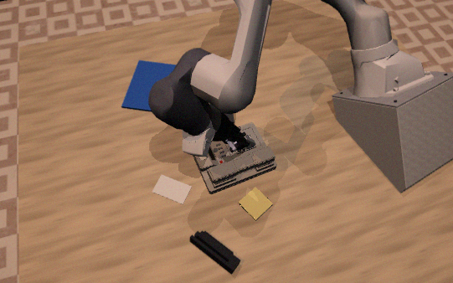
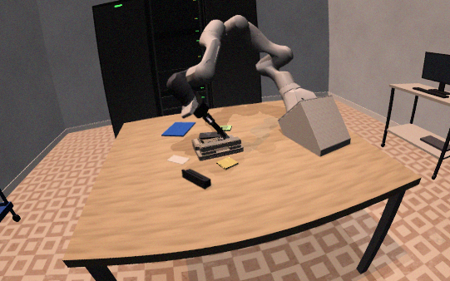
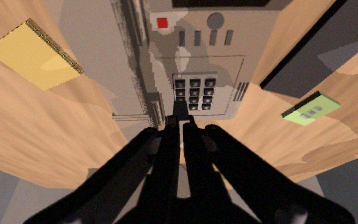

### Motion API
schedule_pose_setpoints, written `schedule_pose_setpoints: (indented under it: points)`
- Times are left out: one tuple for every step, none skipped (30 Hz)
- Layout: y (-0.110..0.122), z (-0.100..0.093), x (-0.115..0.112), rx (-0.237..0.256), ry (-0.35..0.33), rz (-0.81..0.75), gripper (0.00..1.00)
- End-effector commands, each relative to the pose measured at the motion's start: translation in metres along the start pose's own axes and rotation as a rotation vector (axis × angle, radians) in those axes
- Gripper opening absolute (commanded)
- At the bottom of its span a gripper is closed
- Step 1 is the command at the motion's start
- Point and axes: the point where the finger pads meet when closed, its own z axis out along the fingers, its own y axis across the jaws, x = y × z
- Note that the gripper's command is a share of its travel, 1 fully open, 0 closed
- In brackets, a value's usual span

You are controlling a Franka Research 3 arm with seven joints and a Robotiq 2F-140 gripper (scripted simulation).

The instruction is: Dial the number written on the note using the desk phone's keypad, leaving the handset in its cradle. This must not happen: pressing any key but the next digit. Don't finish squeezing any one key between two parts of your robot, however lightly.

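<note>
Black two-finger gripper (image 1: pixel 246 143) (image 2: pixel 225 135) (image 3: pixel 180 111): closed, nothing held. Tip over near-handset side of small square black-key keypad (image 3: pixel 195 83); touching or just above, can't tell. Keypad on grey plastic desk phone (image 1: pixel 241 181) (image 2: pixel 225 155) (image 3: pixel 233 65), middle of table. Long grey handset (image 1: pixel 240 167) (image 2: pixel 220 143) (image 3: pixel 93 65) looks put away, as wanted. Green paper note (image 2: pixel 226 128) (image 3: pixel 317 108), far side of phone, has marks, too small to read. Numbers done: can't tell. Likely left: push right keys, one by one.
</note>
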Motion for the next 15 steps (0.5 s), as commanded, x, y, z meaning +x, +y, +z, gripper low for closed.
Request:
schedule_pose_setpoints:
  points:
    - [0.0007,0.0016,0.0018,0.001,0.001,0.005,0.0]
    - [0.0007,0.0018,0.0019,0.001,0.001,0.005,0.0]
    - [0.0007,0.0019,0.0019,0.001,0.001,0.005,0.0]
    - [0.0007,0.0019,0.002,0.001,0.001,0.005,0.0]
    - [0.0007,0.0021,0.0021,0.001,0.001,0.005,0.0]
    - [0.0007,0.0022,0.0022,0.001,0.001,0.005,0.0]
    - [0.0007,0.0023,0.0022,0.001,0.001,0.005,0.0]
    - [0.0007,0.0022,0.0022,0.001,0.001,0.005,0.0]
    - [0.0007,0.0019,0.002,0.001,0.001,0.005,0.0]
    - [0.0007,0.0012,0.0015,0.001,0.001,0.005,0.0]
    - [0.0007,0.0012,0.0015,0.001,0.001,0.005,0.0]
    - [0.0007,0.0012,0.0015,0.001,0.001,0.005,0.0]
    - [0.0007,0.0,0.0007,0.001,0.001,0.005,0.0]
    - [0.0007,-0.0014,-0.0004,0.001,0.001,0.005,0.0]
    - [0.0007,-0.0031,-0.0015,0.001,0.001,0.005,0.0]
